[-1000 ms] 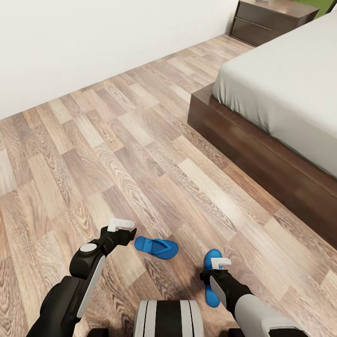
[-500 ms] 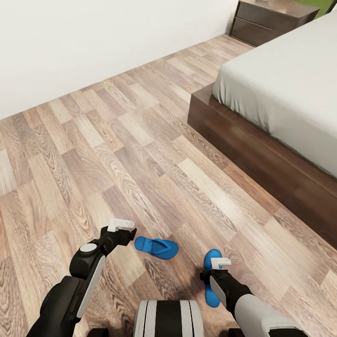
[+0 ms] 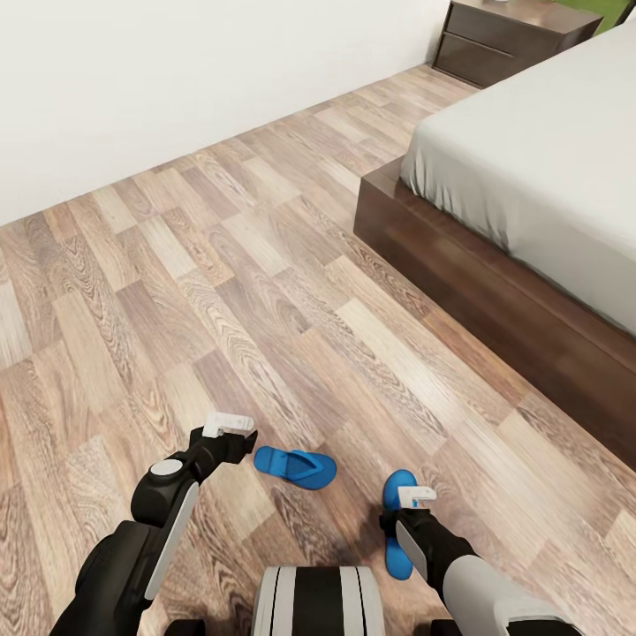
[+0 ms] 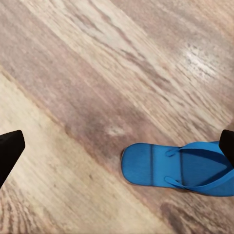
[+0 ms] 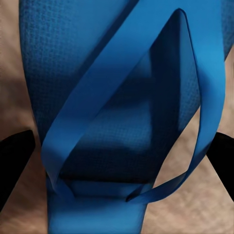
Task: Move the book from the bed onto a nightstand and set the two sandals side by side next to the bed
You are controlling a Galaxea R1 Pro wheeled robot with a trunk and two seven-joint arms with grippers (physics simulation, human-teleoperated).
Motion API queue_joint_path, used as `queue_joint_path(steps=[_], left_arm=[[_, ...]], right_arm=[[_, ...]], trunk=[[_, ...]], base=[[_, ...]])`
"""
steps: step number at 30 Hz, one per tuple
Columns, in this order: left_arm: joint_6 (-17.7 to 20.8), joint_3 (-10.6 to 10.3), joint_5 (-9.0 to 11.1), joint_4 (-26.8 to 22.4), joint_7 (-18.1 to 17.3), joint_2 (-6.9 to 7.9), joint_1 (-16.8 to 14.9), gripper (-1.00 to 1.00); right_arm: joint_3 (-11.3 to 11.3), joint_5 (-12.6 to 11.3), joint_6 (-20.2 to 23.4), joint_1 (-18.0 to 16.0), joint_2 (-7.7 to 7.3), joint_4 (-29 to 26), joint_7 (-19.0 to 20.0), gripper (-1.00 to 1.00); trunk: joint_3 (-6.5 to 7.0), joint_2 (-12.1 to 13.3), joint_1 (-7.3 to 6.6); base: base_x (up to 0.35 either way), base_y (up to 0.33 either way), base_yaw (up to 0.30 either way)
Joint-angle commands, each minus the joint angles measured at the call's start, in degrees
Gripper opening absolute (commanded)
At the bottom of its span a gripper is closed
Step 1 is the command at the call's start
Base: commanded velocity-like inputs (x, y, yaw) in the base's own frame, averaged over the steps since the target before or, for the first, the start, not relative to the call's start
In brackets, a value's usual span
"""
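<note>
Your left gripper (image 3: 231,430) hangs open, empty; one sandal (image 3: 296,465) lies flat just right of it on the floor (image 3: 265,291). Your right gripper (image 3: 413,500) spreads wide over the second sandal (image 3: 399,523), grasp unclear. Bed (image 3: 530,177) and nightstand (image 3: 508,35) stand far ahead-right. Second sandal has shifted slightly left.
</note>
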Motion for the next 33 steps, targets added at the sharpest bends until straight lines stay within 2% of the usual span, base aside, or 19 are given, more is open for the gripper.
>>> queue_joint_path(steps=[1, 7, 33], left_arm=[[0.26, -0.03, -0.11, -0.06, -0.18, 0.04, -0.02, 1.0], [0.15, -0.03, -0.11, -0.05, -0.18, 0.05, -0.02, 1.0], [-0.1, -0.03, -0.2, 0.42, -0.18, 0.0, -0.02, 1.0]], right_arm=[[0.02, -0.11, 0.3, 0.01, 0.01, -0.13, -0.17, -1.0], [0.02, -0.13, 0.08, 0.01, -0.02, -0.13, -0.16, -1.0], [0.06, -0.17, -1.61, 0.09, -0.11, -0.21, 0.36, -1.0]], trunk=[[-0.03, -0.01, -0.01], [-0.03, -0.01, -0.01], [5.73, 0.34, -0.68]], base=[[0.0, 0.0, 0.0], [0.0, 0.0, 0.0], [0.0, 0.0, 0.0]])
